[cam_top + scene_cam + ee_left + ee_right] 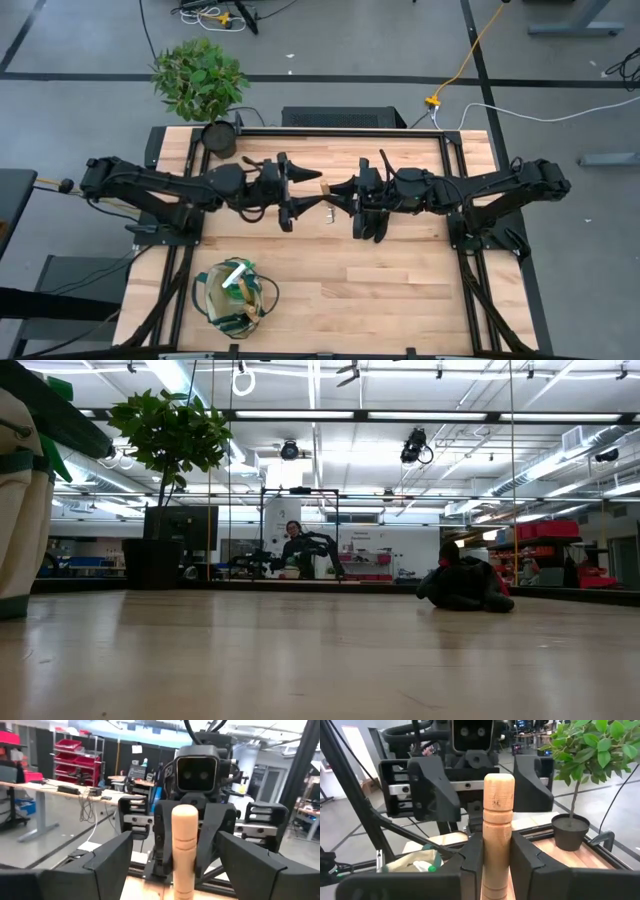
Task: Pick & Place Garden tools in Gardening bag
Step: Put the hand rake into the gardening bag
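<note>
The right hand [497, 857] grips a tool by its pale wooden handle [498, 820], fingers [472, 860] pressed to both sides. The left hand [182, 870] faces it with fingers [107, 857] spread wide on either side of the same handle's rounded end, not touching it. Seen from above, both hands meet over the middle of the desk [400, 290], the handle between them. The handle is round, light wood, with turned grooves near its tip. The bag [232, 297], beige with green trim, stands near the desk's front left edge with items inside. The desk is light wood planks. A potted plant [200, 80] stands at the back left corner. Beyond are shelves and ceiling lights.
</note>
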Robot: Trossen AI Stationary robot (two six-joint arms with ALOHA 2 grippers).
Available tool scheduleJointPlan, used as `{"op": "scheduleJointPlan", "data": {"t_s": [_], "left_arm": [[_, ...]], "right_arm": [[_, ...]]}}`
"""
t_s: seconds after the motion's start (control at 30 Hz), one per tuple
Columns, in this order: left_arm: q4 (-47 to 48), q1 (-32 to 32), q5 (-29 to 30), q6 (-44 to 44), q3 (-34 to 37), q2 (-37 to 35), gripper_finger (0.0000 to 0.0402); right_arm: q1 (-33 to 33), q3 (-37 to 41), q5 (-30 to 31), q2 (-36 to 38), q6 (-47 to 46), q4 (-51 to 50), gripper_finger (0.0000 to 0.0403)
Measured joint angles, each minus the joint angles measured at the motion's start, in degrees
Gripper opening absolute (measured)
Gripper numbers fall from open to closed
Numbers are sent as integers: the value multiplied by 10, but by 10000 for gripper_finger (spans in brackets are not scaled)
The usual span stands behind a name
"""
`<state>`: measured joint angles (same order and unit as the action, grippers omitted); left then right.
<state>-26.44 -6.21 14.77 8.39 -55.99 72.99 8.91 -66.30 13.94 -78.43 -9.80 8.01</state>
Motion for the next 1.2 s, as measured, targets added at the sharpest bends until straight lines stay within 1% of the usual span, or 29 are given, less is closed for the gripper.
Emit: {"op": "scheduleJointPlan", "data": {"t_s": [0.23, 0.53, 0.63, 0.7, 0.97, 1.07, 1.2], "left_arm": [[-36, 19, -58, 15, 0, 13, 296], [-55, 23, -62, 15, 0, 31, 296], [-84, 23, -84, 15, 0, 42, 296], [-84, 23, -90, 15, 0, 45, 296], [-92, 22, -91, 15, 0, 57, 295], [-94, 22, -91, 15, 0, 56, 286], [-94, 22, -91, 15, 0, 56, 254]], "right_arm": [[0, 0, 0, 0, 0, 0, 64], [0, 0, -1, 0, 0, -4, 64], [0, 0, -6, 0, -1, -4, 64], [0, 0, -14, 0, -2, -4, 64], [0, 0, -15, 0, -2, -7, 64], [0, 0, -15, 0, -2, -8, 64], [0, 0, -15, 0, -2, -9, 64]]}}
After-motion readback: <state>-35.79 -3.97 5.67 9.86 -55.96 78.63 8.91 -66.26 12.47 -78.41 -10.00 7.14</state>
